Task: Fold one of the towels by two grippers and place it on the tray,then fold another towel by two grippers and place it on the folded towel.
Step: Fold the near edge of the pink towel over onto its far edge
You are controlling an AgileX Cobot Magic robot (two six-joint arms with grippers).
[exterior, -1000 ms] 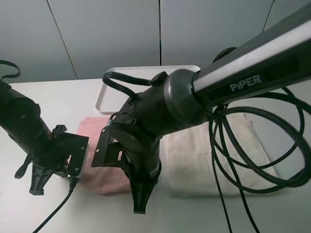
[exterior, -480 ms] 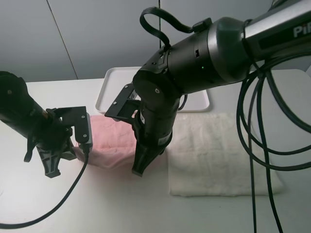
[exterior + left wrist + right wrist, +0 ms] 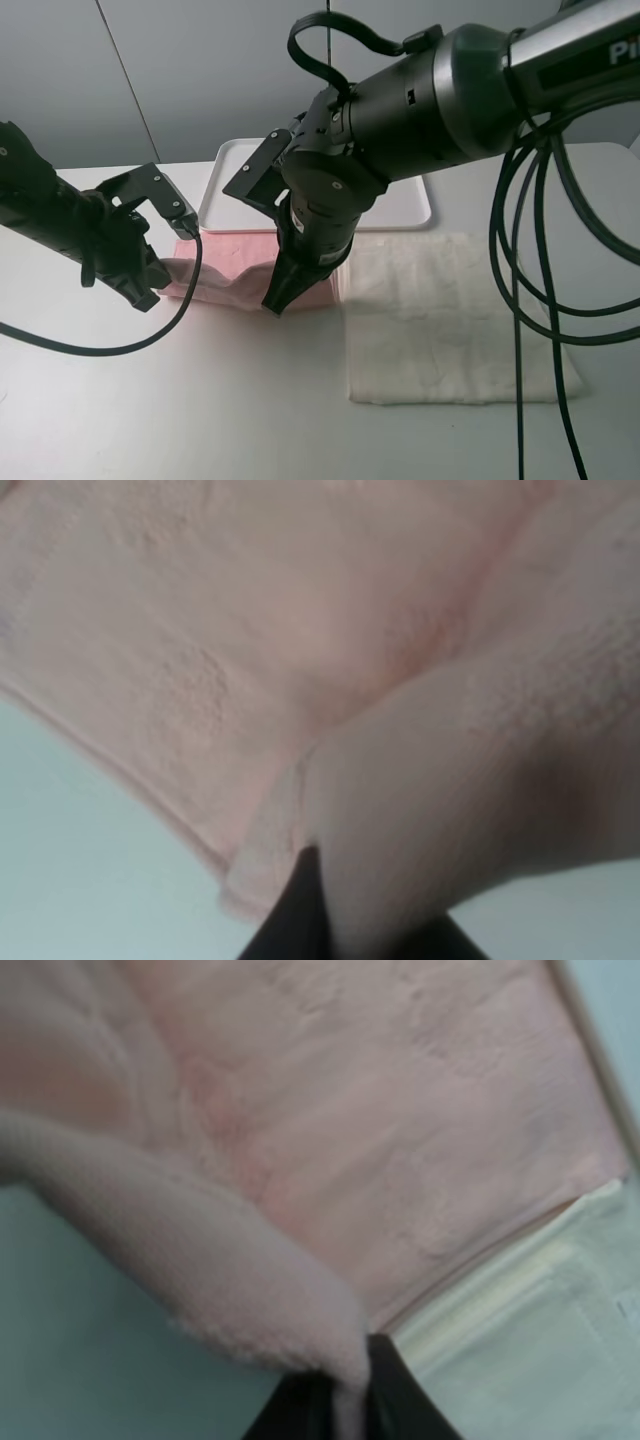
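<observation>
The left gripper (image 3: 146,296) and right gripper (image 3: 274,302) each pinch the pink towel's (image 3: 228,262) raised near edge. Open bench (image 3: 200,410) lies in front. The right arm (image 3: 420,100) hides part of the tray (image 3: 216,192).

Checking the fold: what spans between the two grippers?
The pink towel, its lifted edge sagging between them; the exterior high view shows it.

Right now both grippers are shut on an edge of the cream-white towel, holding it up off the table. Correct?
Wrong towel. Both wrist views show pink cloth pinched: the left gripper and right gripper are shut on an edge of the pink towel, holding it up off the table. The cream-white towel lies flat beside it, ungripped, as the exterior high view shows.
</observation>
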